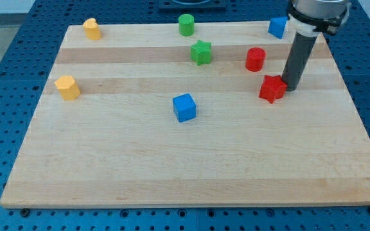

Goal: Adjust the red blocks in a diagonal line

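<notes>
My tip [292, 88] touches the red star block [272, 88] on its right; no gripper here. Next, judging: nudge it left, diagonal to the red cylinder [255, 59].

My tip [291, 87] against red star block [272, 88], near red cylinder [255, 59]

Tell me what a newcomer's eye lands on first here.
First, the dark rod at the view's upper right, my tip right beside the red star block, on its right. Next, the red cylinder just above the star, then the blue cube alone near the board's middle.
</notes>
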{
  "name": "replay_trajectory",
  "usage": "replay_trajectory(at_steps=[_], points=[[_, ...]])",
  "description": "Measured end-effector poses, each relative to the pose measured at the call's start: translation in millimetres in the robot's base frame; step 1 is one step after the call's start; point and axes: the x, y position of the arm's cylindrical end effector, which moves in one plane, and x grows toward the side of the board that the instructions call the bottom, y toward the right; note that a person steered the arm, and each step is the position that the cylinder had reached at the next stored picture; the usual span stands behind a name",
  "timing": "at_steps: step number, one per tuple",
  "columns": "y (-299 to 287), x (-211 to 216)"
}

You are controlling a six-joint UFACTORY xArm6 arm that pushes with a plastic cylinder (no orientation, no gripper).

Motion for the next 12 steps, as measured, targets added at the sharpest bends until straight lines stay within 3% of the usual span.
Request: replay_trajectory(at_steps=[1, 3, 4, 5, 6, 7, 9, 11, 12], points=[[-3, -10], [-80, 19], [-118, -1], [-127, -47], [-120, -82], [-82, -85], [-25, -48], [-45, -85], [-32, -56]])
